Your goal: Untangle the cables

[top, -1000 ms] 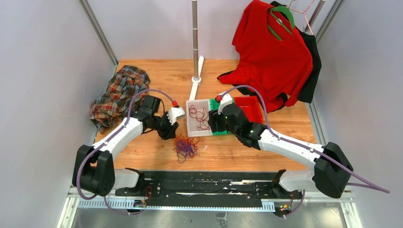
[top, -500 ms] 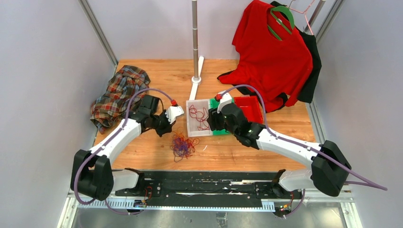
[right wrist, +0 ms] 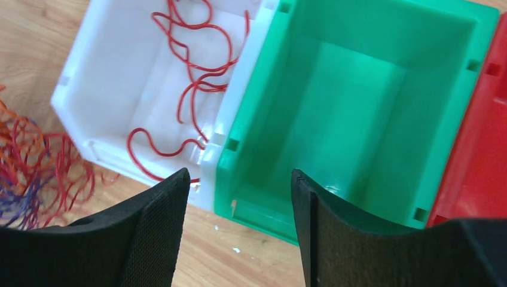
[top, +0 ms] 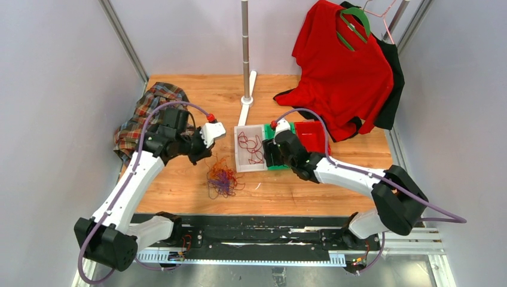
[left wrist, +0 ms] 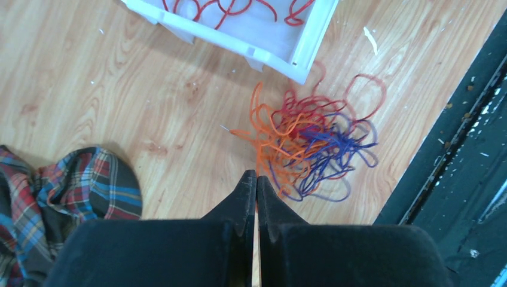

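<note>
My left pincer (left wrist: 256, 179) is closed tight (on a strand or not, I cannot tell) just beside the tangled heap of thin red, orange and purple-blue cables (left wrist: 311, 143) on the wooden table (left wrist: 107, 84); my right pincer (right wrist: 238, 179) gapes empty. Light, limp, snaggy, I judge: pinch one outlying loop.
</note>
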You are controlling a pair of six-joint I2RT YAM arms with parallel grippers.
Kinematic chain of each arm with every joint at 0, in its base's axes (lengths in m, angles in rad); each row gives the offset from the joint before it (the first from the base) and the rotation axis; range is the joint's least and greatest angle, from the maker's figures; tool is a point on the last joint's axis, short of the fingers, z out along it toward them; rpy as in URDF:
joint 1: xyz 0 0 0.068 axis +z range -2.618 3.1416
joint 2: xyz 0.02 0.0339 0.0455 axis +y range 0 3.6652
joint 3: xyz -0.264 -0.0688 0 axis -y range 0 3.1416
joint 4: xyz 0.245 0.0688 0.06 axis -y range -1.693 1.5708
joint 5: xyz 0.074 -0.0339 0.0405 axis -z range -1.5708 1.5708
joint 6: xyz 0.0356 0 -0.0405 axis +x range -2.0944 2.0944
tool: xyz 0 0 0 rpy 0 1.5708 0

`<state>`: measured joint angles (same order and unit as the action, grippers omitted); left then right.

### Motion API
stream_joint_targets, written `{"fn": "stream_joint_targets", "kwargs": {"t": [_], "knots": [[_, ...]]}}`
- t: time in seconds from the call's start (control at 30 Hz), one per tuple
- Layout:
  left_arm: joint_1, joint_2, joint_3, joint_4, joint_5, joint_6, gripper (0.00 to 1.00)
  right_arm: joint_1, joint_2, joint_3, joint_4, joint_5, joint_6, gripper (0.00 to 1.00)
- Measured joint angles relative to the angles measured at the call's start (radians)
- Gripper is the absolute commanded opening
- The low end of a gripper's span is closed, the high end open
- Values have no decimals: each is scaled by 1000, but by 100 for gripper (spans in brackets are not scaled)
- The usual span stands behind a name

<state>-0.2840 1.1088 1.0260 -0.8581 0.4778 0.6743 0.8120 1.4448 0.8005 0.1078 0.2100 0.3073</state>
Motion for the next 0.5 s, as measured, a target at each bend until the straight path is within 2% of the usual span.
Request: {"fn": "stream_joint_targets", "kwargs": {"t": [0.2, 0.33, 0.5], "knots": [[0, -29, 96, -71, 18, -50, 0, 90, -55, 3, 41, -39, 8, 69], [0, -46, 139, -103, 38, -94, 0, 187, -112, 21, 146, -81, 8, 70], [0, -67, 178, -135, 56, -137, 0, 269, -97, 53, 289, -129, 7, 70]]}}
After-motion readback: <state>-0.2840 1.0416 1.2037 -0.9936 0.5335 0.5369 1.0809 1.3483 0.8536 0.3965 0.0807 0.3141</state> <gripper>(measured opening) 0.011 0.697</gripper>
